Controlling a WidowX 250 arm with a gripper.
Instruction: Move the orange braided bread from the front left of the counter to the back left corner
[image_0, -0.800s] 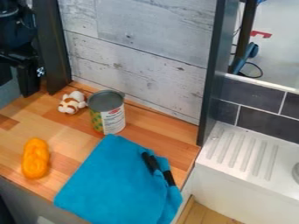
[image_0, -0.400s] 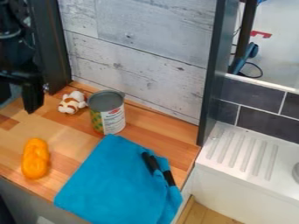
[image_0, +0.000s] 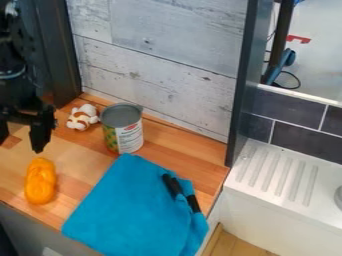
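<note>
Orange loaf (image_0: 41, 181) rests near the front edge of the worktop (image_0: 87, 159), just forward of my end effector (image_0: 23, 139), which I find released, its 2 fingers apart with nothing held. Can (image_0: 123, 129) stands upright on its flat base, presumably for stability, beside the brown-and-white toy (image_0: 83, 117); the blue cloth (image_0: 123, 205) supports 2 black handles (image_0: 172, 185), apparently as padding.

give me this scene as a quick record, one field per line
robot: black two-finger end effector, open, at left, nothing visible between fingers
nearest in view: orange braided-looking toy
back: brown-and-white lumpy toy beside upright metal can with green-and-white label
front: blue folded cloth, slim black pieces on it
surface: brown wooden counter
right: white ridged ledge
</note>
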